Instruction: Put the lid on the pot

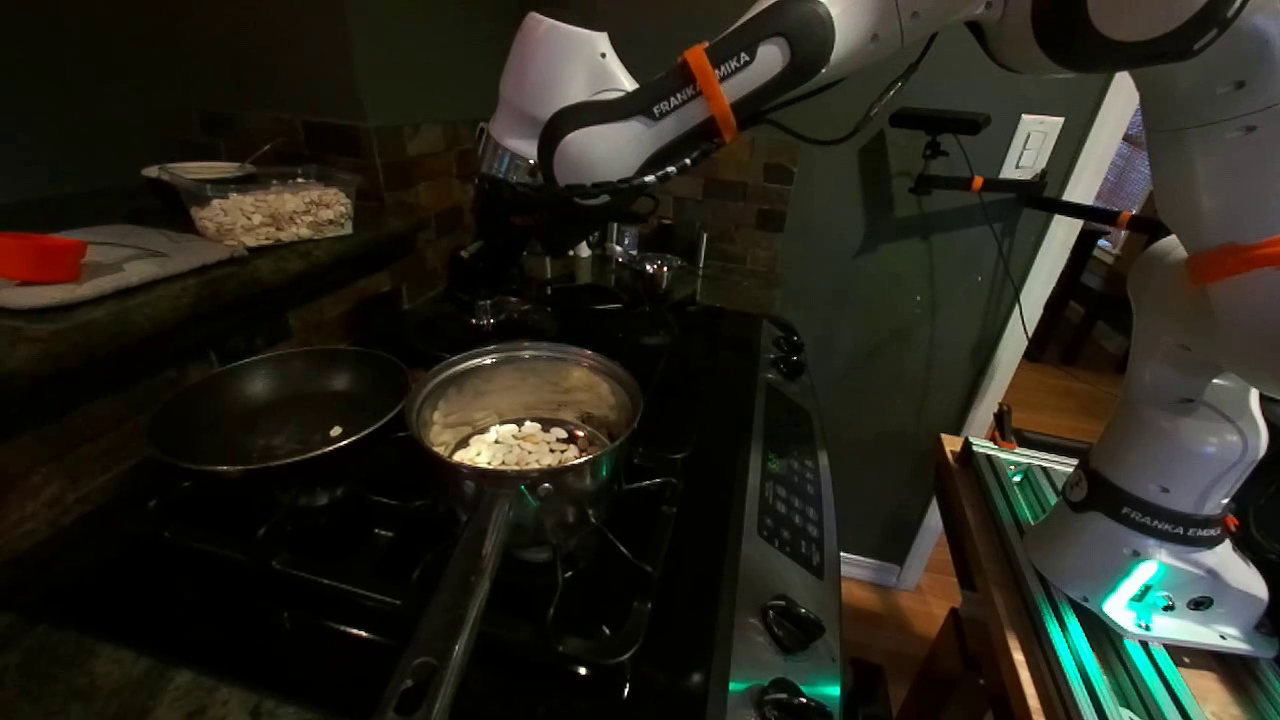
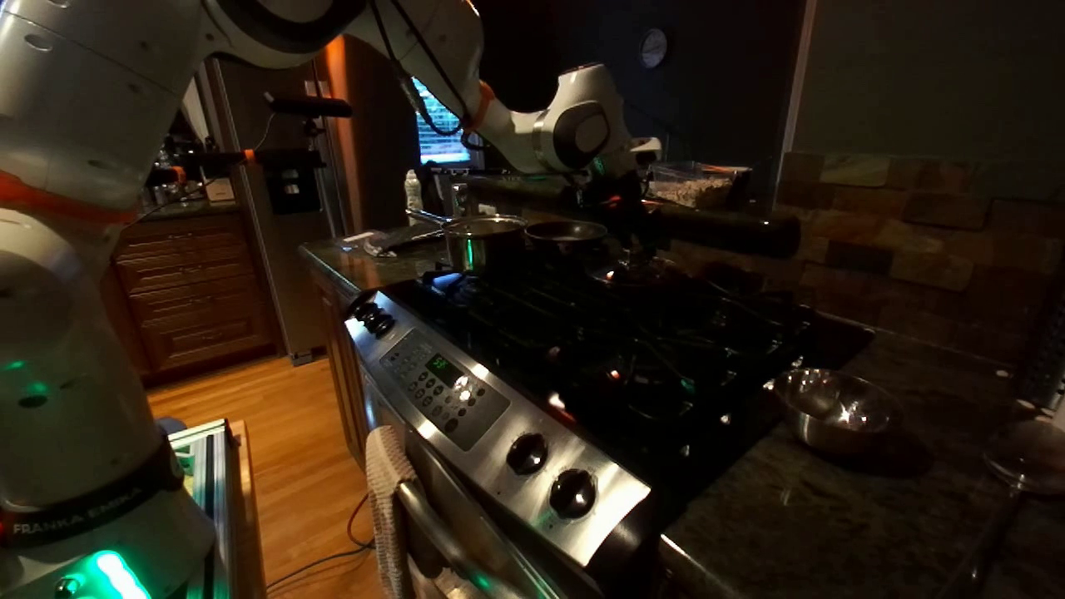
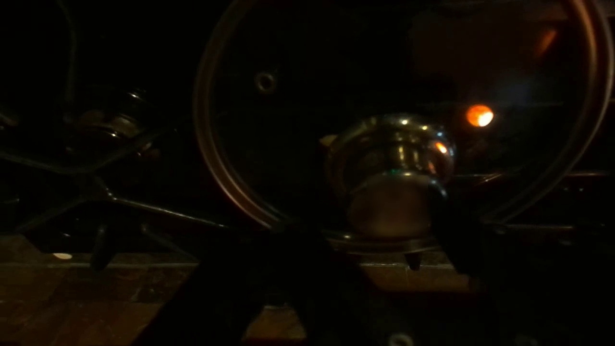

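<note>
Wrist view: our gripper (image 3: 379, 221) looks spread, astride the knob (image 3: 391, 202).
Lid (image 3: 379, 91): on the stove (image 2: 574, 366), near the uncovered pot (image 1: 280, 395).
Knob: we should centre on it, close evenly and low, then lift level.

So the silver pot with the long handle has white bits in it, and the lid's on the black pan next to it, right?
Not quite: the lid isn't on the black pan. An exterior view shows that pan uncovered, with the lid apart from it. The silver pot does hold white bits.
</note>
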